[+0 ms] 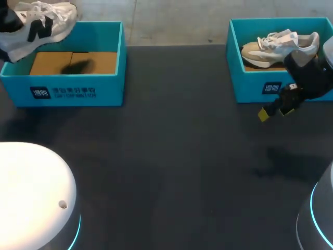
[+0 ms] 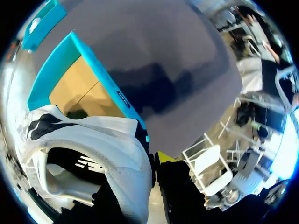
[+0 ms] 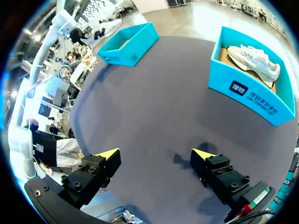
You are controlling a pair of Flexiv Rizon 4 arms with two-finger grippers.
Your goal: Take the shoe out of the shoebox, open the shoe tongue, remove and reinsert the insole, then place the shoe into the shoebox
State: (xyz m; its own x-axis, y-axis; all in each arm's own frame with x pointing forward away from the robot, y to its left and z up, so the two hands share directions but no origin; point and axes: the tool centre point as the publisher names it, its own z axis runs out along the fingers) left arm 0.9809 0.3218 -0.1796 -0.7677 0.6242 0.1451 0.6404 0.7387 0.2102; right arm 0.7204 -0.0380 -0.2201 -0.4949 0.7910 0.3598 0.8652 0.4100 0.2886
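**White shoe up out of the left box, beige shoe lying in the right one**

Two teal boxes stand well apart along the far side of the dark desk [image 1: 171, 156]. The left shoebox [image 1: 78, 91] [image 2: 100, 81] [image 3: 135, 46] has nothing in it: I see only its brown cardboard floor with a dark shadow across it. The right shoebox [image 1: 250, 86] [image 3: 252, 100] holds a beige shoe [image 1: 278, 47] [image 3: 254, 58]. That shoe lies on its side on the cardboard floor, with its white laces and pale sole showing above the box wall.

The white shoe [image 1: 39, 23] [image 2: 117, 144] [image 3: 100, 30] is in the air over the far left corner of the left shoebox, lifted clear of the box floor. It is white with black markings on its side, a thick white sole and white laces. From my left wrist I look straight into its opening, past the padded collar to a dark inside with pale stripes.

My left gripper [image 2: 149, 172] is clamped on the white shoe at the collar. One finger is down inside the opening, and the other is outside with its yellow tip against the shoe's wall.

My right gripper [image 1: 274, 112] [image 3: 156, 154] hangs above the desk just in front of the right shoebox. Its fingers are wide apart with only the desk's bare surface between them.
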